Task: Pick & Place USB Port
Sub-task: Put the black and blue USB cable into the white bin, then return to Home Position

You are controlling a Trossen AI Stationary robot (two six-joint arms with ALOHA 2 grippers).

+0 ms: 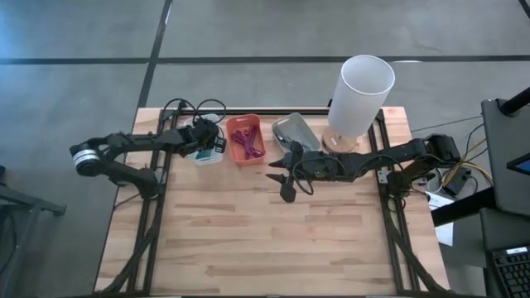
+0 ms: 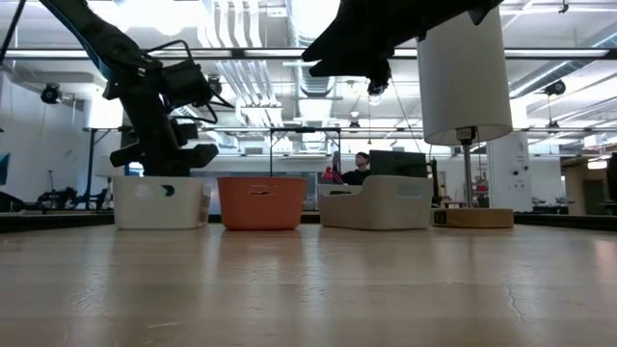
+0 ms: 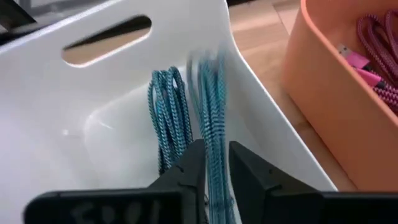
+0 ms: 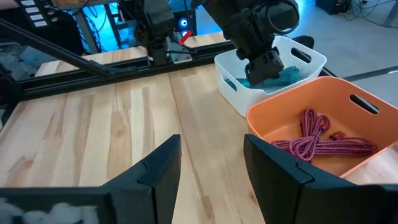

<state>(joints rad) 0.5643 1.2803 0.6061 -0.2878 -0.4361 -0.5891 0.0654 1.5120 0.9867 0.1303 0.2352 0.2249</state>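
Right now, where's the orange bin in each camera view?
High view: orange bin, back row, between white bin and grey bin.
Low view: orange bin, centre-left, between the same two.
Left wrist view: right edge.
Right wrist view: right side.
Shared landmark: the white bin beside it.

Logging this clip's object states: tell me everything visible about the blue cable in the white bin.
The blue cable is braided, teal with dark flecks, looped into long coils. It sits inside the white bin, a smooth plastic tub with a handle slot. One bundle leans on the bin wall; another strand runs between the fingers of the left gripper, which is closed on it.
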